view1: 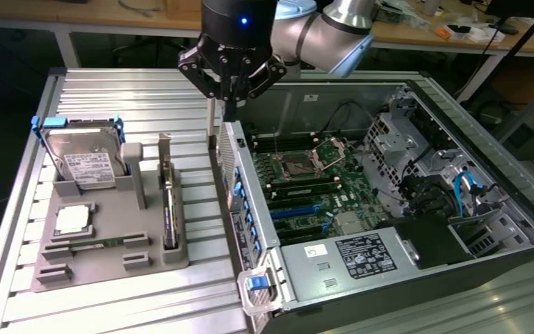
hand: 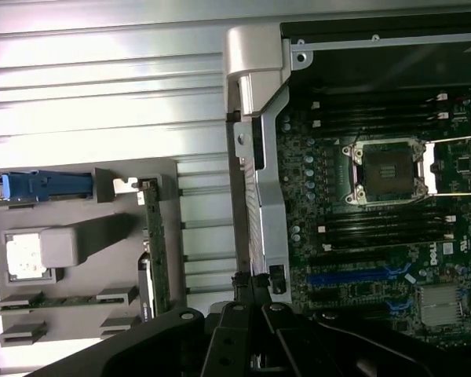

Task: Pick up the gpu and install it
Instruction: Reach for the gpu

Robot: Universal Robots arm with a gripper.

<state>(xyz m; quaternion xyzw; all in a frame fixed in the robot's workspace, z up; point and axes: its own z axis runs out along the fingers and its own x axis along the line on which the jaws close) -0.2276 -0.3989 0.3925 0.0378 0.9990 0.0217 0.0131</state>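
Pose: arm (view1: 336, 31) comes in from above, wrist (view1: 239, 21) turned over. The gripper (view1: 231, 110) points down, near vertical as far as the angle shows, with jaws closed together.

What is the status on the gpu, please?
Pincer shut, empty, over the computer case's edge. Gpu upright in the grey holder, untouched. No obstruction seen between them.

Black gripper (view1: 233, 97) of angular linked bars with round pivot pins, glossy black cylindrical wrist housing (view1: 222, 31), small blue light (view1: 243, 20), silver-grey tubular arm joint (view1: 332, 38), pale blue end cap (view1: 295, 8)
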